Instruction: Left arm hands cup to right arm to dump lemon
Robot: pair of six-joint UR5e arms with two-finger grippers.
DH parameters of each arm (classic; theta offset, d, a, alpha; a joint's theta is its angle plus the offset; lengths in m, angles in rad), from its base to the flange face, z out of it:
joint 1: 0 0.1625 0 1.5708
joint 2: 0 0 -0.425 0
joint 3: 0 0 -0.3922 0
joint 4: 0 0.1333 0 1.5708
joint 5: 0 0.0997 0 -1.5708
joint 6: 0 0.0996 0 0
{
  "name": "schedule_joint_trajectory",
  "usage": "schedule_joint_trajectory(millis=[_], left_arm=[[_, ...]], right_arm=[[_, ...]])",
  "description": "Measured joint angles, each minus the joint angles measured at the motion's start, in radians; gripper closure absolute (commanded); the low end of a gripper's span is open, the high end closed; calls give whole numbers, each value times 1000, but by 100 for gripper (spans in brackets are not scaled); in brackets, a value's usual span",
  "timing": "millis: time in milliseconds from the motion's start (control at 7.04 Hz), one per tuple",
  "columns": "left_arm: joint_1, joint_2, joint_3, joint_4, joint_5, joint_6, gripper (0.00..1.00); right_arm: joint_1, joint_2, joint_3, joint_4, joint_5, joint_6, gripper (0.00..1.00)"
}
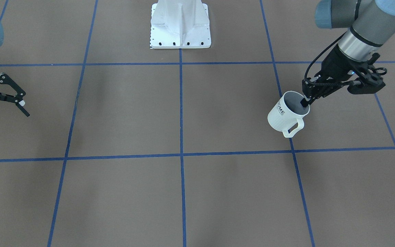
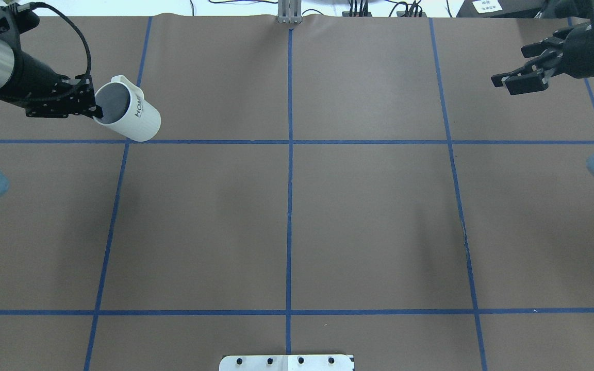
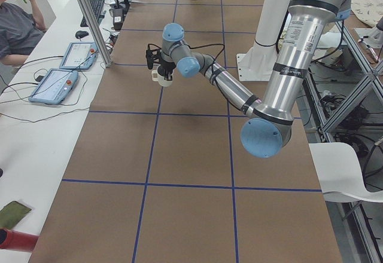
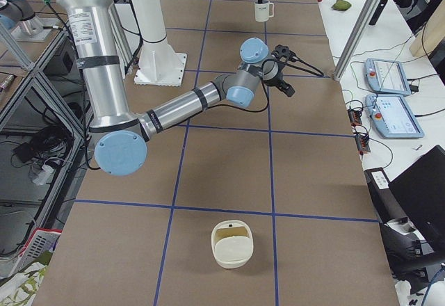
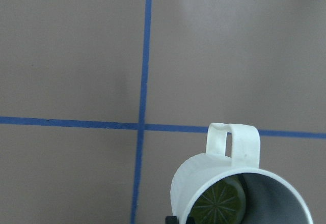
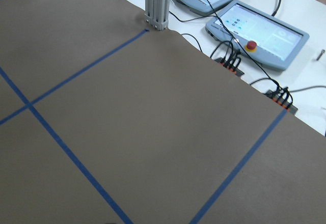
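The left gripper is clamped on the rim of the cup – one finger inside the grey mouth, the other outside. The cup hangs roughly upright over the left half of the table, nearer the far edge than the robot's edge, its handle turned toward the far edge. Its base is clear of the table. The left wrist view looks straight down into the cup, where the lemon lies flat on the bottom, a greenish-yellow slice with its segments showing. The right gripper is well apart from the cup, above the right part of the table toward the far edge – its fingers spread wide with nothing between them. A cream tub sits near the table's right end, and a white base plate stands at the middle of the robot's edge.
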Motion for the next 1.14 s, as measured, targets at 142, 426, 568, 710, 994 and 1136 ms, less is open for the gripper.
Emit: schedule_joint_trajectory(millis=[142, 426, 568, 710, 994, 1136], left_arm=[[6, -61, 9, 2, -1, -134, 100], [24, -198, 69, 4, 3, -333, 100], [33, -249, 101, 3, 6, -396, 100], [43, -281, 118, 3, 7, -446, 100], [65, -327, 133, 2, 11, -516, 100], [78, -346, 140, 2, 19, -541, 100]], right_arm=[[-73, 20, -2, 39, -90, 10, 5], [-227, 99, -2, 63, -290, 21, 5], [-297, 133, -2, 69, -393, 37, 5], [-372, 167, -2, 85, -504, 59, 5], [-518, 221, -5, 148, -719, 79, 5], [-571, 243, -9, 166, -802, 80, 5]])
